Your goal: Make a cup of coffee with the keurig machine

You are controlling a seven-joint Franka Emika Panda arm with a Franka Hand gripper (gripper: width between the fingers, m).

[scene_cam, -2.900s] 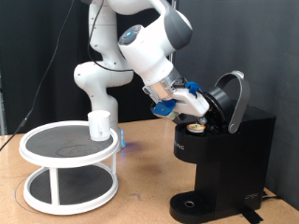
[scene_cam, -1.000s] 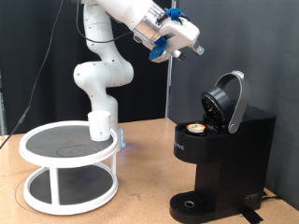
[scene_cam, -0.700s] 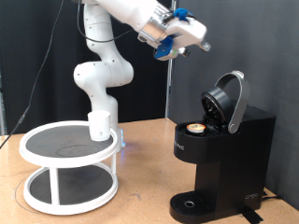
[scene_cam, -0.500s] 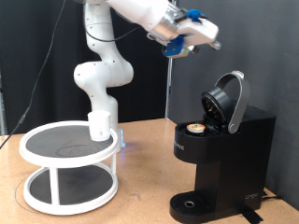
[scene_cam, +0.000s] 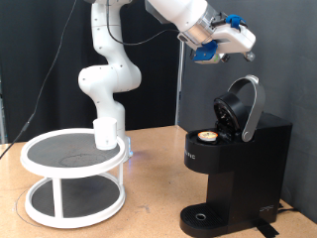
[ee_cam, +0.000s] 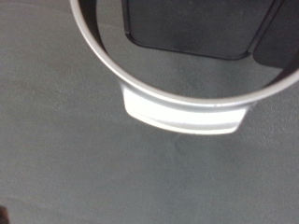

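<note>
White ceramic, the cup is seen standing on the round two-tier stand at the exterior view's left, well apart from the keurig machine. Since a second ago the gripper has been swung rightward and is now held above the raised lid. A tan-topped pod is seated in the open chamber, so loading is judged done. The fingers are fully spread.
</note>
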